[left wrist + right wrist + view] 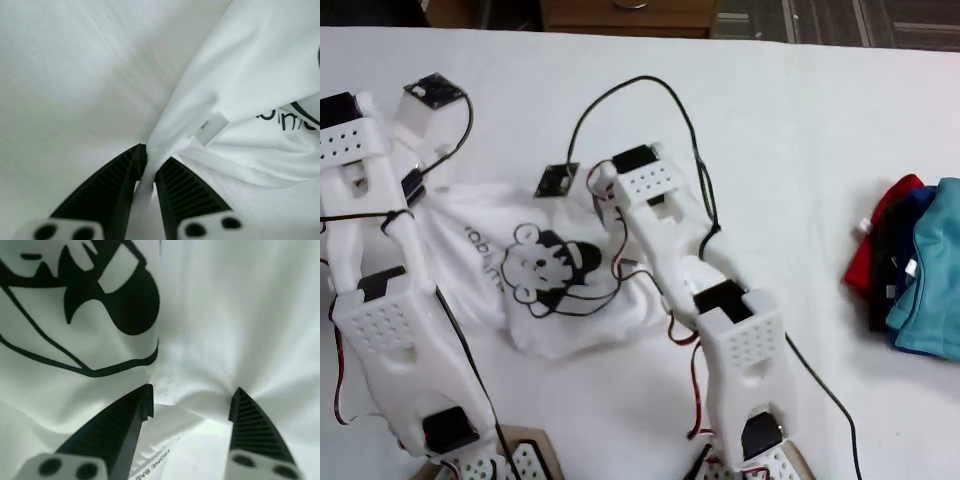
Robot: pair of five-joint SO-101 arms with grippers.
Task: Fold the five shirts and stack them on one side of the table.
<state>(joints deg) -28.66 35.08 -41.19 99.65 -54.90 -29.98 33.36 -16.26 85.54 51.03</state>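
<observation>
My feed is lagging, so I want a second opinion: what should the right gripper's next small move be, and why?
Probably close the right gripper: its jaws stand open astride a raised fold of the white shirt, while the left gripper is already shut on the shirt's edge. Both arms would then hold it for the fold.
</observation>
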